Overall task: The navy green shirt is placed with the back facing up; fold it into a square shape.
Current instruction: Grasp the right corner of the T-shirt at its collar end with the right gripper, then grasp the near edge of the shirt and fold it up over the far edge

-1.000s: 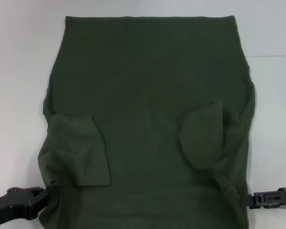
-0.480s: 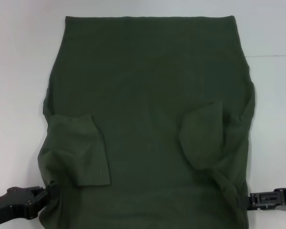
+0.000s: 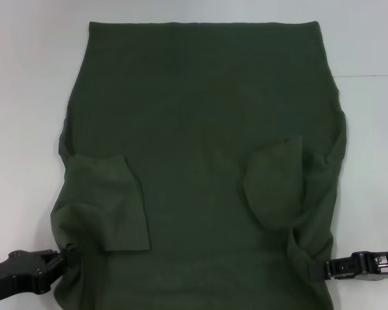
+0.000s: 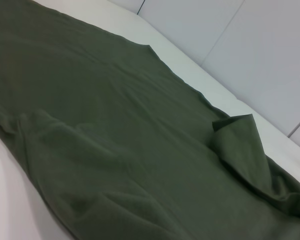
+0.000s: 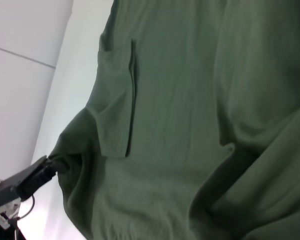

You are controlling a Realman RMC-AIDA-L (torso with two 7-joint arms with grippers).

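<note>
One hand pinches the green shirt and the other closes on it.

The shirt [image 3: 200, 129] lies flat on the white table [image 3: 26, 97], both sleeves folded in. The left hand [image 3: 63, 258] is clamped on its near edge, and the right hand is still closing on it.

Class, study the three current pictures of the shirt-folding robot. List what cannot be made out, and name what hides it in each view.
- Head view: the near hem of the navy green shirt is cut off by the picture's edge.
- Head view: the left tool and right tool meet the cloth, which covers their fingertips, so their grip cannot be read.
- Right wrist view: its own tool is out of view; only the left tool shows.
- Left wrist view: no tool shows at all.
</note>
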